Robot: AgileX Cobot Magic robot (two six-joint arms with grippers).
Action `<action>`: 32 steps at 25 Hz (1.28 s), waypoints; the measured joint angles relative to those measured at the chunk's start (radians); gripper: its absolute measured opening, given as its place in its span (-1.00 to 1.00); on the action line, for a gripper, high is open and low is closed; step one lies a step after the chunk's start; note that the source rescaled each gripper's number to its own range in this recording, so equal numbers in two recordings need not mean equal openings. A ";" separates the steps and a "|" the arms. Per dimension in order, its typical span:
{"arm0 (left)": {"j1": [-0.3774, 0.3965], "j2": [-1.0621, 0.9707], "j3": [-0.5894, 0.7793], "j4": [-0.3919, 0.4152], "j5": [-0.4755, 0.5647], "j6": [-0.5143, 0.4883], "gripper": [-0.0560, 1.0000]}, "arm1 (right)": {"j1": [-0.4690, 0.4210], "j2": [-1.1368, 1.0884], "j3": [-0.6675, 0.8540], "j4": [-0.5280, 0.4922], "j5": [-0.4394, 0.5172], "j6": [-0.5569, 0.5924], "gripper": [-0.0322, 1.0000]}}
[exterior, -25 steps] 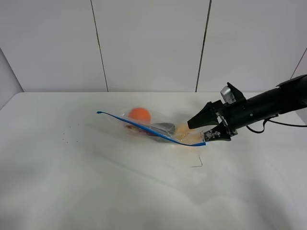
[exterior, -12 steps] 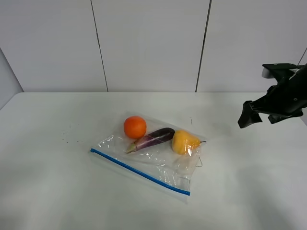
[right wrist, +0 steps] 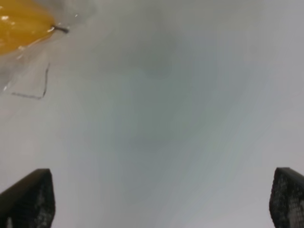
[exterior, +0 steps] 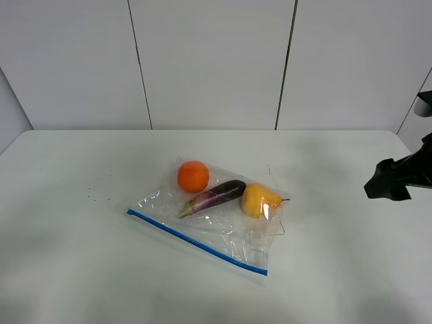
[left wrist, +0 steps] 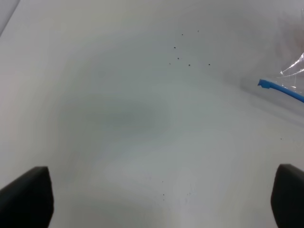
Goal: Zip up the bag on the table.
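From above: zip bag (exterior: pixel 206 219) flat on white counter (exterior: pixel 81 270), orange (exterior: pixel 193 176), eggplant (exterior: pixel 214 196) and pear (exterior: pixel 258 200) inside, well apart from right tool (exterior: pixel 387 187).

Left wrist: left tool (left wrist: pixel 161 199) spread wide, blue zipper strip (left wrist: pixel 280 90) ahead, off to one side.

Right wrist: fingers (right wrist: pixel 28 197) wide apart, empty; pear ahead.

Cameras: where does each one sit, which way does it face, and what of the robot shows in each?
Exterior high: mounted high in front, looking down across the table toward the wall; sees the bag lying flat; only the right arm shows, at the right edge.
Left wrist: on the left arm, looking down at bare table beside the bag's blue zipper end; open jaws' tips in the lower corners.
Right wrist: on the right arm, looking down at table beside the pear; open jaws' tips likewise.
Shared: zipper in exterior and left wrist; pear in exterior and right wrist.
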 joint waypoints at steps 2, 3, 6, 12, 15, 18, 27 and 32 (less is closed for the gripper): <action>0.000 0.000 0.000 0.000 0.000 0.000 0.99 | 0.000 -0.074 0.027 0.000 0.020 0.000 1.00; 0.000 0.000 0.000 0.000 0.000 0.000 0.99 | 0.000 -0.105 0.037 -0.001 0.033 0.000 1.00; 0.000 0.000 0.000 0.000 0.000 0.000 0.99 | 0.000 -0.217 0.077 -0.006 0.068 0.001 1.00; 0.000 0.000 0.000 0.000 0.000 0.000 0.99 | 0.000 -0.450 0.193 -0.007 0.082 0.028 1.00; 0.000 0.000 0.000 0.000 0.000 0.000 0.99 | 0.000 -0.570 0.219 -0.009 0.114 0.058 1.00; 0.000 0.000 0.000 0.000 0.000 0.000 0.99 | 0.000 -0.685 0.221 -0.011 0.132 0.075 1.00; 0.000 0.000 0.000 0.000 0.000 0.000 0.99 | 0.000 -0.994 0.288 -0.033 0.164 0.086 1.00; 0.000 0.000 0.000 0.000 0.000 0.000 0.99 | 0.000 -1.114 0.288 -0.047 0.186 0.120 1.00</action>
